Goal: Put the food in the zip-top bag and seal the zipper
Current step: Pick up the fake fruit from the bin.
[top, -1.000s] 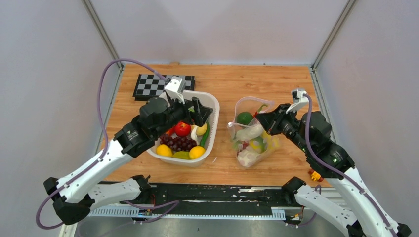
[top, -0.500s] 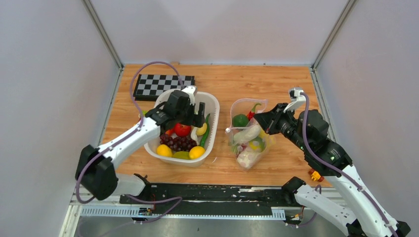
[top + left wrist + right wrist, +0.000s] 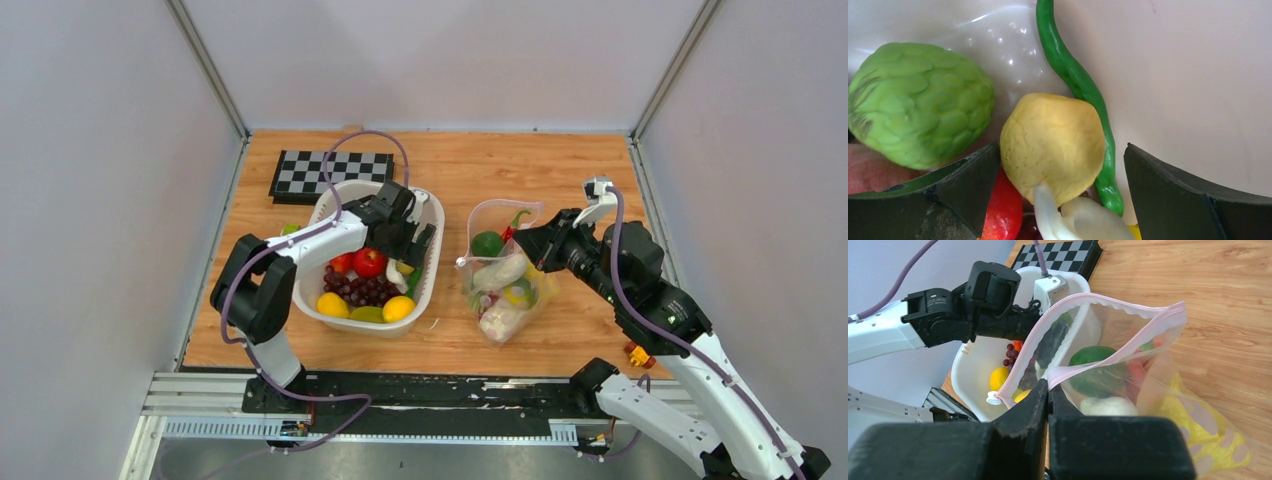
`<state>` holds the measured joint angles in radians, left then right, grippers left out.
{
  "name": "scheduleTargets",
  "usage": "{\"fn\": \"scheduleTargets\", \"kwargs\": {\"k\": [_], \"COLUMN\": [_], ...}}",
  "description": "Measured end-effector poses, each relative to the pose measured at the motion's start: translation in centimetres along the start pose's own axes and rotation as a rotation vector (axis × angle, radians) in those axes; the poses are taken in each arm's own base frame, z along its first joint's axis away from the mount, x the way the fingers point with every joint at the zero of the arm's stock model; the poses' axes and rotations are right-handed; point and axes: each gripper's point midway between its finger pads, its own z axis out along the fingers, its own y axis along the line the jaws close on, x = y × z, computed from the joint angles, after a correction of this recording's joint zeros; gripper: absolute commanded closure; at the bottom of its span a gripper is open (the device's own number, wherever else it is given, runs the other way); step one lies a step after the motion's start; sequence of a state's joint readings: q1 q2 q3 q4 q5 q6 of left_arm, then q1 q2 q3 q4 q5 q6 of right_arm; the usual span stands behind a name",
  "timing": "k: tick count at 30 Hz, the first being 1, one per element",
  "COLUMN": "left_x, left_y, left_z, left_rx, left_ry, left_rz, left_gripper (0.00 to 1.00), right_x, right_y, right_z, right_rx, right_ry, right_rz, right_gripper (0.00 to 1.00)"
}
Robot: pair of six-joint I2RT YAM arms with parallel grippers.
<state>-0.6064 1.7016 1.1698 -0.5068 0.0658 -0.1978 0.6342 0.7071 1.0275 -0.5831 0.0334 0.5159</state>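
Down in the white slotted plastic basket [image 3: 973, 371], the left tool [image 3: 1062, 170] stands open astride a pale yellow toy, ready to pinch it. The right tool [image 3: 1048, 390] clamps the edge of the clear pink-rimmed zip-top bag [image 3: 1153, 377], propping its mouth wide.

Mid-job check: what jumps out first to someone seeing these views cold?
The clear zip-top bag, right of the white basket, already holds several toy foods. The right end effector pinches its pink mouth edge, holding it open. The left end effector is open and sits down inside the basket, its fingers either side of a yellow fruit.
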Motion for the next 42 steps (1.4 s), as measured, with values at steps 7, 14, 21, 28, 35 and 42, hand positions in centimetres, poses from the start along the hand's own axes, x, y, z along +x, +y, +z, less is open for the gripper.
{"fn": "scheduleTargets", "kwargs": {"k": [7,14,21,28,35,42], "left_x": [0.3,0.2,-3.6,-6.4,-6.7,-9.3], "left_y": [0.4,0.3,0.1,0.3,-1.4,-5.7], "left_z": [1.1,0.5,-5.7,-13.7,-17.0,-21.7], "left_rx": [-0.006,-0.007,-0.028,-0.042,0.056,0.297], "left_ry": [0.033,0.025,-0.173,-0.481,-0.584,-0.734], "left_rz": [0.019,0.016,0.001,-0.054,-0.062,-0.051], "left_gripper": [0.22,0.28,0.25,0.25,0.25,0.26], "right_x": [0.0,0.2,0.2,0.1,0.3,0.6], "right_y": [0.0,0.0,0.0,0.1,0.7,1.5], "right_z": [0.1,0.4,0.4,0.4,0.5,0.7], "right_rx": [0.0,0.003,-0.002,-0.004,-0.034,-0.079], "right_ry": [0.002,0.008,0.011,0.008,0.021,0.042], "right_rz": [0.0,0.0,0.0,0.0,0.0,-0.001], "right_gripper": [1.0,1.0,1.0,1.0,1.0,1.0]}}
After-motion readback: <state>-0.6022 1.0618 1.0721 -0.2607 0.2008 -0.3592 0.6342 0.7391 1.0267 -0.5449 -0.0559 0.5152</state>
